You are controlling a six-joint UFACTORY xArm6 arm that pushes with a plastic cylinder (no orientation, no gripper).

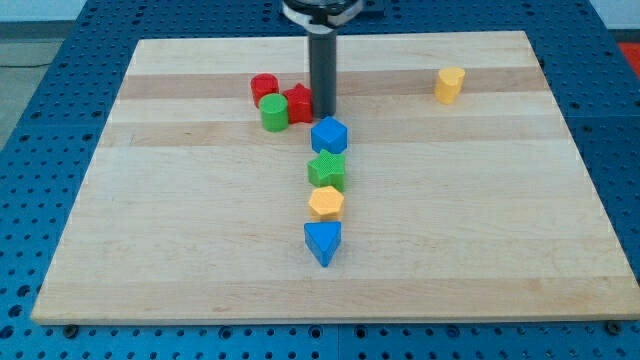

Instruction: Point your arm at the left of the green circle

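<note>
The green circle (274, 113) sits on the wooden board (180, 250) toward the view's top, a little left of the board's middle, and everything else can be placed from it. A red cylinder (264, 87) touches it on its upper-left side, and a red star-like block (298, 103) presses against its right side. My tip (323, 114) stands just beyond that red block, so it is on the right of the green circle, with the red block between them (the arm ends in a plain dark rod, so there are no jaws to be wide or narrow, and it holds nothing). Down and to the right of the green circle runs a column: a blue cube-like block (329, 135), a green star (327, 171), a yellow hexagon (326, 203) and a blue triangle (322, 242). Far to the green circle's right, near the board's top edge, stands a lone yellow block (450, 85).
</note>
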